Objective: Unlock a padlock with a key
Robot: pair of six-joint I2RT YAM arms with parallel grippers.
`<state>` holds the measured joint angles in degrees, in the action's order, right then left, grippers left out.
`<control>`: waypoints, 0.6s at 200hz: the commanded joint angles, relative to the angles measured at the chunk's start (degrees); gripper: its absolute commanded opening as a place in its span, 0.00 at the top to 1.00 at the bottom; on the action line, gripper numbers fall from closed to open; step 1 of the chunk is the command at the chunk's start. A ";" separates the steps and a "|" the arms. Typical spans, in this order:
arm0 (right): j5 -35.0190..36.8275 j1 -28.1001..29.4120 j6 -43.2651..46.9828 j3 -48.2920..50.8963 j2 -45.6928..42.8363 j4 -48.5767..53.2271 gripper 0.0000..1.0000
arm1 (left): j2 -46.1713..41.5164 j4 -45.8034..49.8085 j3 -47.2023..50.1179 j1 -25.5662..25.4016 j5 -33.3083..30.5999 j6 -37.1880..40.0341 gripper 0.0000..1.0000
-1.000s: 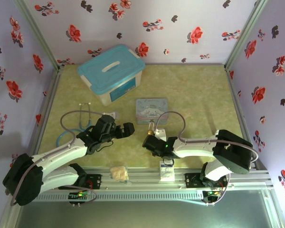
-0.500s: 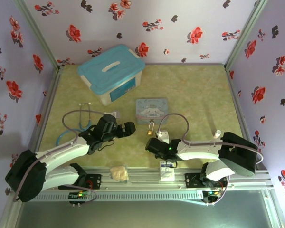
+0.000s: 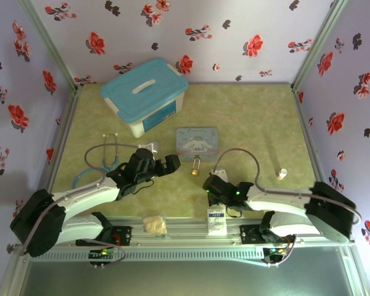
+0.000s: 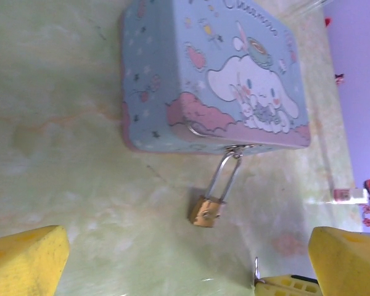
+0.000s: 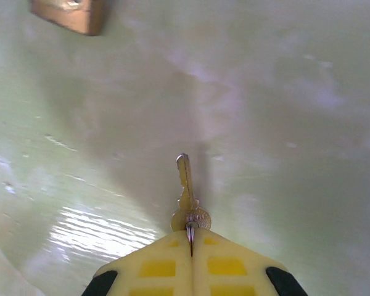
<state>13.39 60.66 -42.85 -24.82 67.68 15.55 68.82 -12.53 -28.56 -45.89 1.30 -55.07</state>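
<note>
Green table (image 3: 253, 117) carries padlock (image 3: 195, 172), tin (image 3: 197, 143), blue-lidded box (image 3: 145, 95)

Overhead looks down; 2 close wrist views probably share padlock (image 4: 206, 211).

Brass padlock (image 4: 206, 211) lies flat; thin key (image 5: 186, 191) near it.

Pale blue cartoon tin (image 3: 197, 143) lying flat on the green marbled desk (image 3: 253, 117), white storage box with turquoise lid (image 3: 145, 94) behind and left of the tin, stethoscope (image 3: 102, 157) left of the tin, small white cylinder (image 3: 282, 174) well right of it, beige lump (image 3: 153, 224) nearer than the tin
</note>
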 commanded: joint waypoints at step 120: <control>-21.53 -5.86 16.52 -5.57 -17.99 -4.08 1.00 | 13.37 -35.74 0.32 -7.44 6.30 -10.50 0.21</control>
<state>-4.25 55.11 -28.64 -27.09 49.74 14.90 80.55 -40.07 -27.90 -52.42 3.42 -64.97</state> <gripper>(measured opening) 0.053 0.847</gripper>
